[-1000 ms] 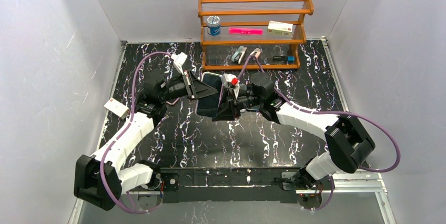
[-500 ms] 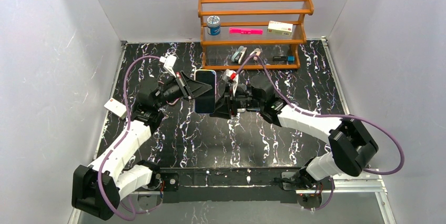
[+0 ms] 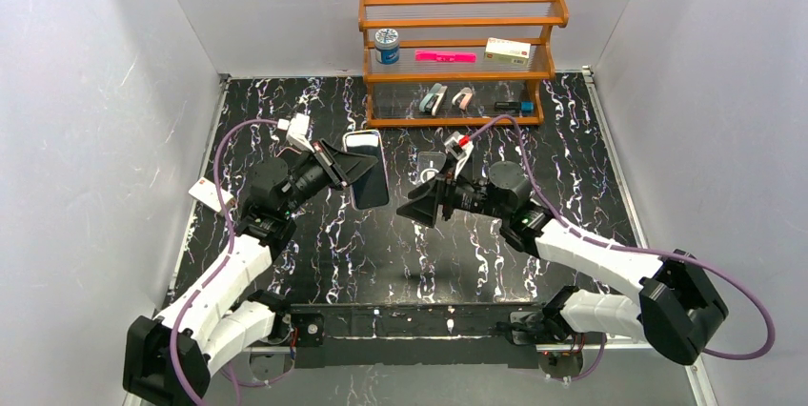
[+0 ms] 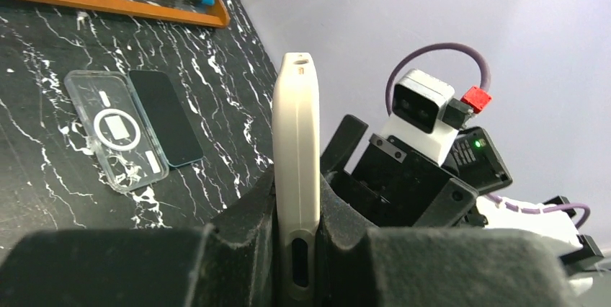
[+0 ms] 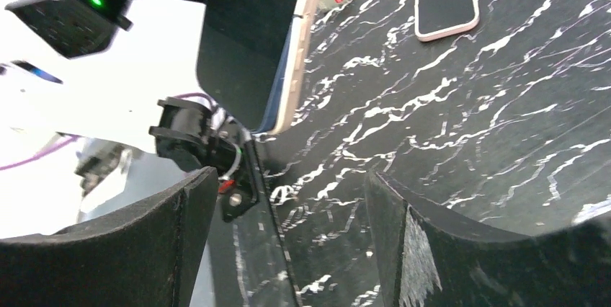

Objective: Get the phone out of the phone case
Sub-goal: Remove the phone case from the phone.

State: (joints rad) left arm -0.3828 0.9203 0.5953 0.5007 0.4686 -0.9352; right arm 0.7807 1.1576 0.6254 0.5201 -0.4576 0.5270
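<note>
Since 1 second ago the right claw (image 3: pixel 419 208) has let go of the phone (image 3: pixel 369 172), spread wide and backed off to its own side, and the phone has drifted slightly left. The phone hangs above the worktop (image 3: pixel 476 244) on edge, seemingly not yet out of the pale phone case (image 4: pixel 295 127), though the seam is too fine to be sure. The left claw (image 3: pixel 351 166) is clamped nearly closed on the middle of 1 long side of it, fingers pressing its 2 broad faces. The right claw holds nothing and stands well apart. The phone looks stiff, smooth and glass-fronted, so it is likely slippery and would not take a drop well; the case rim probably flexes. The best purchase seems to be a free corner of the rim, peeled back against the left claw's hold. A clear case (image 4: pixel 115 130) and a dark slab (image 4: pixel 164 125) lie side by side on the worktop beyond.
</note>
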